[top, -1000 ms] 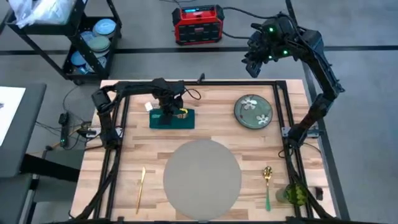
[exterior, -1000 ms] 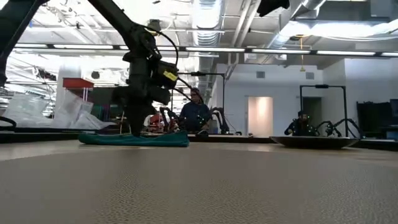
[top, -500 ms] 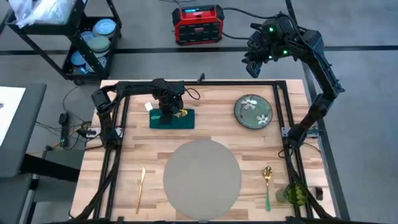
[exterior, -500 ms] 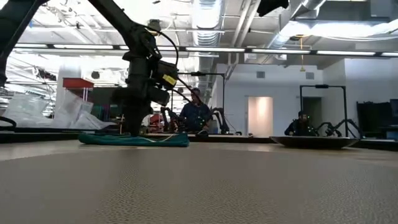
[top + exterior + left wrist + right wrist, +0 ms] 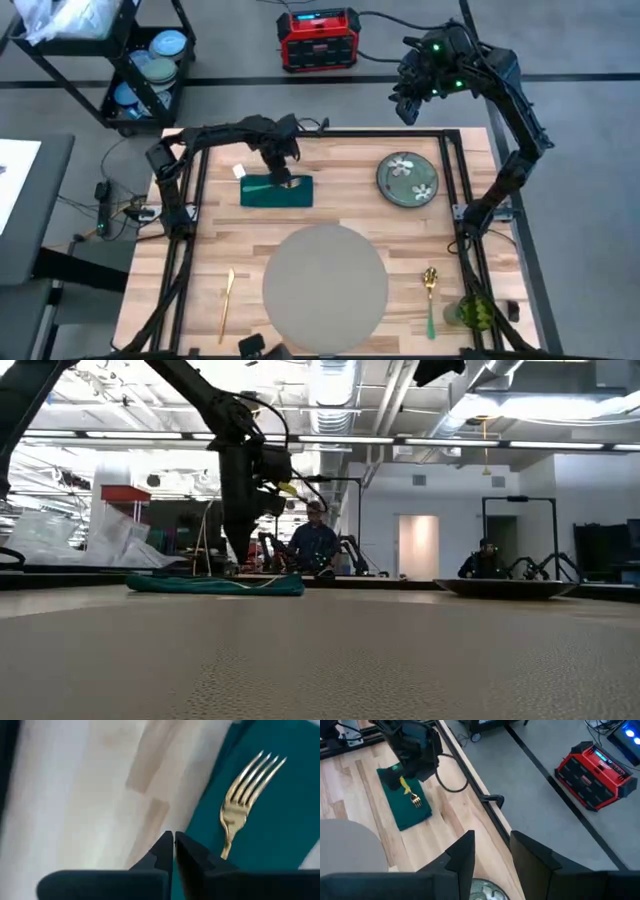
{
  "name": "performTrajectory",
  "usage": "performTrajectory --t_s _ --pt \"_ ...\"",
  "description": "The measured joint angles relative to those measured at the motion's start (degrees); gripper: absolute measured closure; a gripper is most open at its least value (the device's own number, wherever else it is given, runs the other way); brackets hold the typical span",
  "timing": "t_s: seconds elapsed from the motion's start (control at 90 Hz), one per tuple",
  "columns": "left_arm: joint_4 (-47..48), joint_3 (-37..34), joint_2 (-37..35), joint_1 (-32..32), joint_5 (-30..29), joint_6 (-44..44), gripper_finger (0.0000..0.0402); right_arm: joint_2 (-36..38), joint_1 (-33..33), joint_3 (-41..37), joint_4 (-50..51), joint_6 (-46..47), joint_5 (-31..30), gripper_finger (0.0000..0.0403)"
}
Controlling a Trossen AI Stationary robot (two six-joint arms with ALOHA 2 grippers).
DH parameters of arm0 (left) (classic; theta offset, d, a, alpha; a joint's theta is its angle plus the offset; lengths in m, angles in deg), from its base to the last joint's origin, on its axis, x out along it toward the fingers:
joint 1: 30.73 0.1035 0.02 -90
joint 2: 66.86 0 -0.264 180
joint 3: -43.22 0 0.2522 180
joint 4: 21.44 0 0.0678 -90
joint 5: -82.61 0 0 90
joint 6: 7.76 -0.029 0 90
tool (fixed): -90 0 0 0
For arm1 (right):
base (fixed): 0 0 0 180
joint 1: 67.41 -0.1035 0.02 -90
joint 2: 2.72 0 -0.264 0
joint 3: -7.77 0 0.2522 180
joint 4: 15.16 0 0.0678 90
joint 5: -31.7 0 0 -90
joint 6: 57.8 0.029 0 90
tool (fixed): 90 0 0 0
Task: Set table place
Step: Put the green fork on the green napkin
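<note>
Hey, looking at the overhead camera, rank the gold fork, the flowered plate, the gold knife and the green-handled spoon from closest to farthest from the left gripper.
From the left gripper, shut above the napkin:
1. Gold fork, lying on the napkin right beside it.
2. Flowered plate, across the table's far side, toward the right arm.
3. Gold knife, near edge, left of the placemat.
4. Green-handled spoon, near edge, right of the placemat.

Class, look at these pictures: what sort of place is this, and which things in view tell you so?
Probably a robotics lab or workshop: exposed ceiling ducts overhead, further robot arm rigs with seated people behind the table, and a concrete floor.
</note>
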Motion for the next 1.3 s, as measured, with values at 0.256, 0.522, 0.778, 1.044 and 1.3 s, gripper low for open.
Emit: performTrajectory --t_s 0.256,0.522,0.778,1.044,1.3 --pt "3.9 -0.7 0.0 -0.9 3.6 -4.9 0.0401 0.0 0.1 0.0 1.3 0.2 0.0 0.029" --pt "-1.0 -2.3 0.1 -3.3 4.2 -4.6 0.0402 0.0 0.1 0.0 1.3 -0.7 0.0 0.029" --pt "-4.9 -5.6 0.1 -4.6 -0.1 -1.5 0.0402 0.0 0.1 0.0 1.3 -0.8 0.0 0.029" --pt "-4.7 -7.6 0.1 -6.8 3.1 0.3 0.0402 0.0 0.1 0.0 1.3 -0.9 0.0 0.029" --pt "-4.8 -7.7 0.1 -9.1 4.1 1.9 0.0402 0.0 0.1 0.0 1.3 -1.2 0.0 0.029"
